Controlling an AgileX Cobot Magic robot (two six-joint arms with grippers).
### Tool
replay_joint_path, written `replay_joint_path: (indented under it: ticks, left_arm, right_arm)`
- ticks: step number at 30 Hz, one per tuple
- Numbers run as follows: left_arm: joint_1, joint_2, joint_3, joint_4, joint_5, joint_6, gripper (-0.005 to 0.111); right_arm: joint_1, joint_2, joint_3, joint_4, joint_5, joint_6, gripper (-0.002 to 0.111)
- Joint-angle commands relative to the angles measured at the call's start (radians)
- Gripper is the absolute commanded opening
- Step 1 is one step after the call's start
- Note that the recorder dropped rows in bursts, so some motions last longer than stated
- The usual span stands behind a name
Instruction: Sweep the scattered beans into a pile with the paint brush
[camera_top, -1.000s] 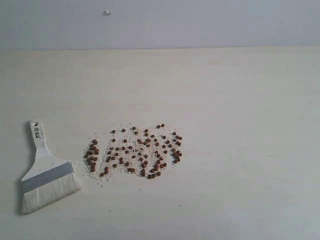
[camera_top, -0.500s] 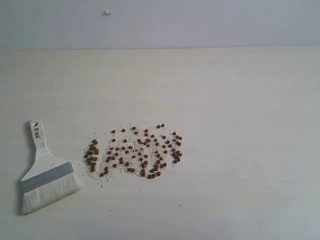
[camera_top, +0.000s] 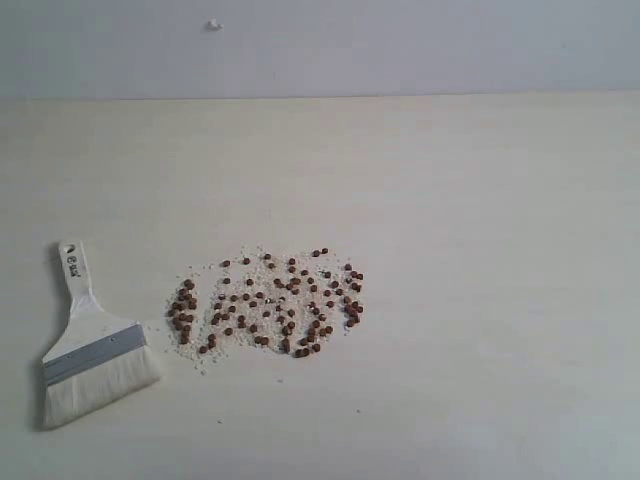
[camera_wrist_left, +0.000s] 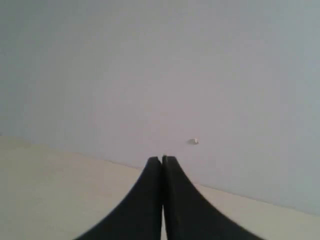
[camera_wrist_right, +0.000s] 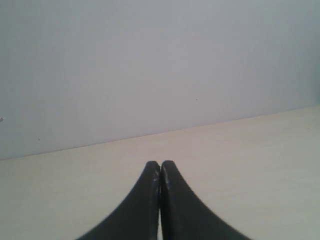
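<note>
Reddish-brown beans (camera_top: 270, 302) lie scattered in a loose oval patch with fine white crumbs on the pale table, near the middle front in the exterior view. The paint brush (camera_top: 90, 343) rests flat to their left, cream bristles toward the front edge, white handle pointing away. Neither arm shows in the exterior view. My left gripper (camera_wrist_left: 161, 159) is shut with nothing in it, aimed at the grey wall. Shut and empty too, my right gripper (camera_wrist_right: 160, 163) hovers over bare table. No beans or brush appear in either wrist view.
The pale table (camera_top: 480, 250) runs back to a grey wall (camera_top: 400, 45) that bears a small white fixture (camera_top: 214, 24). That fixture (camera_wrist_left: 194, 142) also shows in the left wrist view.
</note>
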Motion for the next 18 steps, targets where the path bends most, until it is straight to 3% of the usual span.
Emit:
replay_joint_path:
  ticks: [1, 3, 5, 8, 12, 14, 18]
  left_arm:
    - [-0.005, 0.340, -0.234, -0.005, 0.270, 0.011, 0.000]
    - [-0.031, 0.511, -0.342, -0.007, 0.459, 0.026, 0.000]
    - [-0.082, 0.662, -0.444, -0.055, 0.548, 0.185, 0.000]
    - [-0.116, 0.873, -0.600, -0.262, 0.735, 0.433, 0.000]
    - [-0.118, 1.009, -0.729, -0.517, 0.917, 0.673, 0.000]
    - [-0.118, 1.070, -0.768, -0.636, 0.975, 0.716, 0.000]
    - [-0.167, 1.115, -0.756, -0.759, 0.925, 0.751, 0.000]
  right_arm:
    - [0.001, -0.007, 0.004, 0.001, -0.010, 0.002, 0.000]
    - [0.001, -0.007, 0.004, 0.001, -0.010, 0.002, 0.000]
    - [0.001, -0.007, 0.004, 0.001, -0.010, 0.002, 0.000]
    - [0.001, -0.007, 0.004, 0.001, -0.010, 0.002, 0.000]
    - [0.001, -0.007, 0.004, 0.001, -0.010, 0.002, 0.000]
    - [0.001, -0.007, 0.004, 0.001, -0.010, 0.002, 0.000]
    - [0.001, -0.007, 0.004, 0.001, -0.010, 0.002, 0.000]
